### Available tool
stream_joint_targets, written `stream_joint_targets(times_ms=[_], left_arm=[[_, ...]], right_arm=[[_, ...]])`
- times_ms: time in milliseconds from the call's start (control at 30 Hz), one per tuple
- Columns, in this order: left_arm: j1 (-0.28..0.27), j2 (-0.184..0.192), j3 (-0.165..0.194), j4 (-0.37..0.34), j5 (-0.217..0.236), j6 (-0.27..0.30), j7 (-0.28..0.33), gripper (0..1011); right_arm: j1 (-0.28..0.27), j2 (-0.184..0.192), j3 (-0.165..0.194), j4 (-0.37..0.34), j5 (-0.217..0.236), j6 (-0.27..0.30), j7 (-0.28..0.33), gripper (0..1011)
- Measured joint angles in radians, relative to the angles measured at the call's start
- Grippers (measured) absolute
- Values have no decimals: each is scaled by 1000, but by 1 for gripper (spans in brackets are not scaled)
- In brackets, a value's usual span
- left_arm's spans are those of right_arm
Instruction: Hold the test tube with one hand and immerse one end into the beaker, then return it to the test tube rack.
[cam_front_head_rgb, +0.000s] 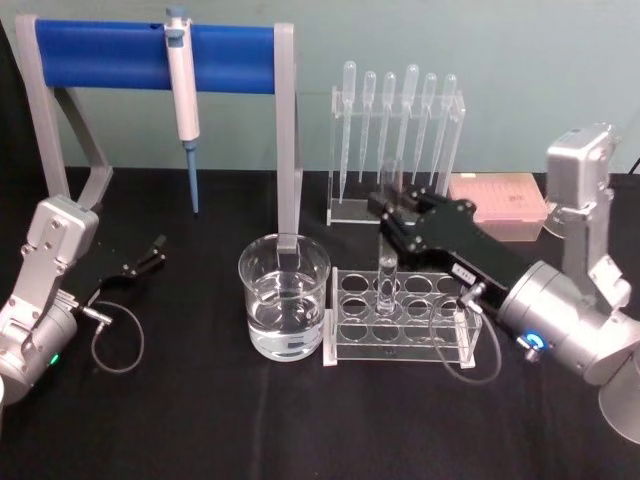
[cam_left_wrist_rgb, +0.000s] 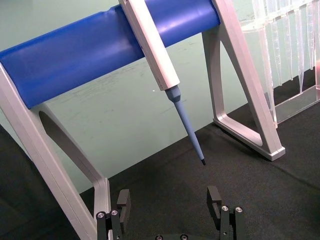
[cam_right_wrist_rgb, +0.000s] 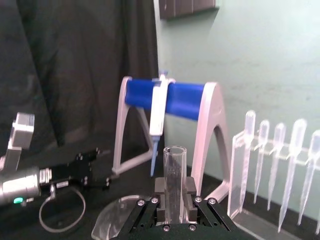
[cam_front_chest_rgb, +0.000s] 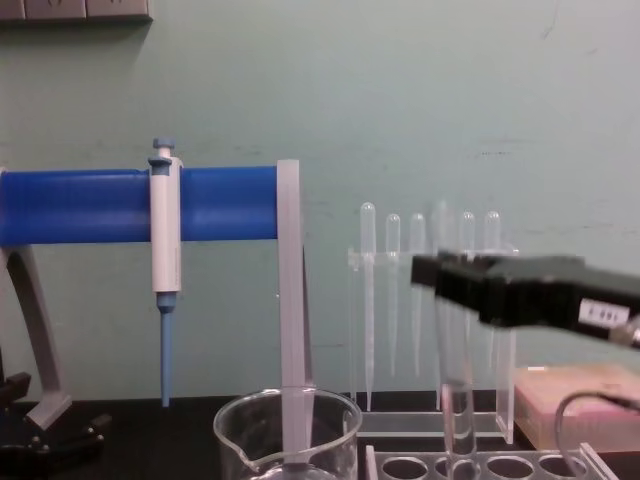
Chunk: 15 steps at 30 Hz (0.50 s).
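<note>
The test tube (cam_front_head_rgb: 386, 285) stands upright, its lower end reaching into a hole of the clear tube rack (cam_front_head_rgb: 345, 352). My right gripper (cam_front_head_rgb: 388, 216) is shut on the tube's upper part; the right wrist view shows the test tube (cam_right_wrist_rgb: 173, 170) clamped between the fingers (cam_right_wrist_rgb: 160, 187). From the chest, the right gripper (cam_front_chest_rgb: 442, 276) comes in from the right and the test tube (cam_front_chest_rgb: 458, 400) hangs below it. The beaker (cam_front_head_rgb: 284, 295), partly filled with water, stands just left of the rack. My left gripper (cam_front_head_rgb: 150, 255) rests at the far left, open (cam_left_wrist_rgb: 169, 200) and holding nothing.
A grey stand with a blue bar (cam_front_head_rgb: 150, 55) carries a white-and-blue pipettor (cam_front_head_rgb: 184, 100) at the back left. A clear holder with several plastic pipettes (cam_front_head_rgb: 400, 130) stands behind the rack. A pink box (cam_front_head_rgb: 500, 200) lies at the back right.
</note>
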Motion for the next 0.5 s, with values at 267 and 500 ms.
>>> stream_joint_targets(times_ms=[267,500], left_arm=[[0,0,0,0,0,0,0,1000],[0,0,0,0,0,0,0,1000]], right_arm=[[-16,8,25,-45,12,-16,-18,226],[-18,10,26,-49,11,-19,-20,226]])
